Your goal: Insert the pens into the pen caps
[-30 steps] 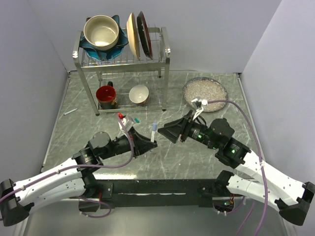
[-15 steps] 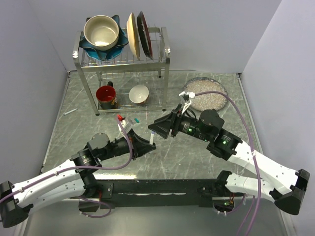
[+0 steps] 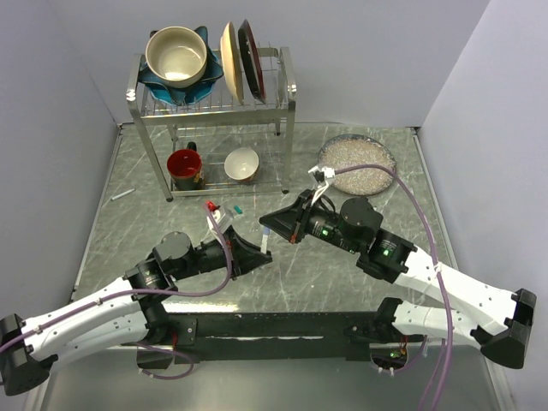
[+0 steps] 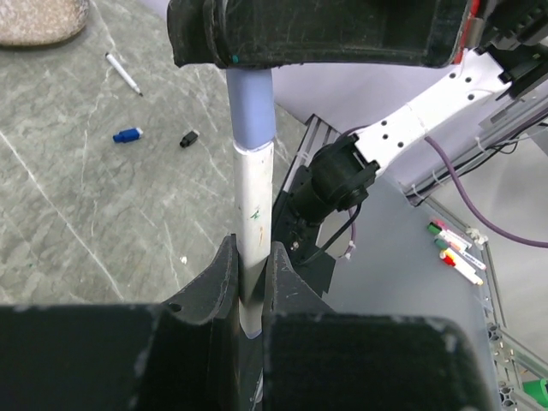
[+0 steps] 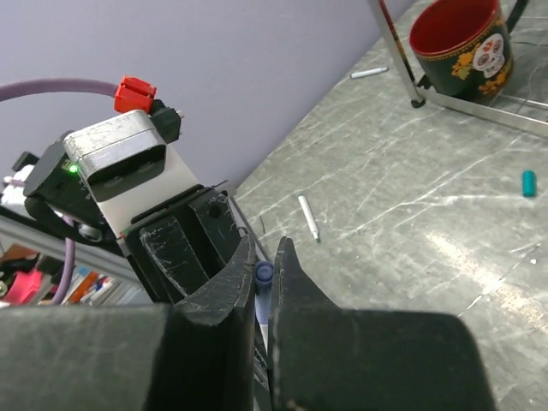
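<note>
A white-barrelled pen (image 4: 255, 201) stands upright between the two arms, its pale blue end (image 4: 249, 107) on top. My left gripper (image 4: 251, 253) is shut on the lower barrel; from above it (image 3: 259, 251) sits at mid-table. My right gripper (image 5: 265, 250) is shut on the pen's blue end (image 5: 263, 274), coming in from the right (image 3: 269, 226). A black-tipped pen (image 4: 124, 74), a blue pen cap (image 4: 127, 135) and a black pen cap (image 4: 189, 138) lie on the table. A teal-tipped pen (image 5: 308, 217) and a teal pen cap (image 5: 528, 182) lie apart.
A metal dish rack (image 3: 291, 103) with bowls and plates stands at the back, a red mug (image 3: 185, 167) and a white bowl (image 3: 242, 164) under it. A plate of rice (image 3: 357, 163) sits back right. Another slim white pen (image 3: 122, 194) lies far left.
The right arm has swung left to the standing pen, and its jaws have gone from open to shut on the blue end. The left gripper has kept hold of the pen without moving.
</note>
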